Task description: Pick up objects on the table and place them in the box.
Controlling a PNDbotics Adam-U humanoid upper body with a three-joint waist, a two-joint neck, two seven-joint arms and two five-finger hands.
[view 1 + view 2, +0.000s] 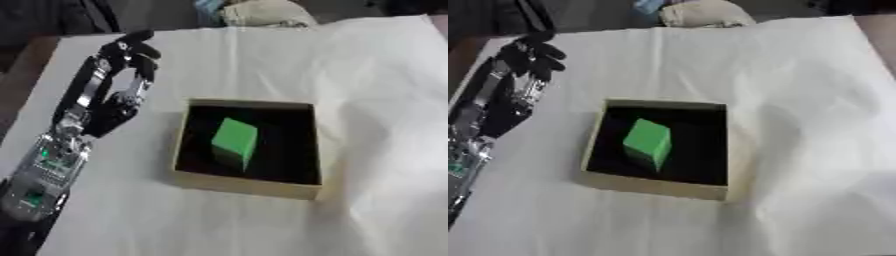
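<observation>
The green block [234, 141] lies tilted inside the box [248, 185]. The left hand [118, 102] hangs beside the box, fingers relaxed, holding nothing, probably because the block is placed.

Black robot hand [118, 80] on silver forearm [48, 167] with green lights.

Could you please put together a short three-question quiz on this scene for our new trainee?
1. True or false: the green block lies on the white cloth outside the box.
2. Which hand shows in the views? A) the left hand B) the right hand C) both
3. Fill in: the left hand stands to the box's ____ side, holding nothing.

Key
1. False: it sits inside the box, on its dark floor.
2. A: it rises at the left with fingers curved, empty.
3. Left, apart from the box.
</observation>
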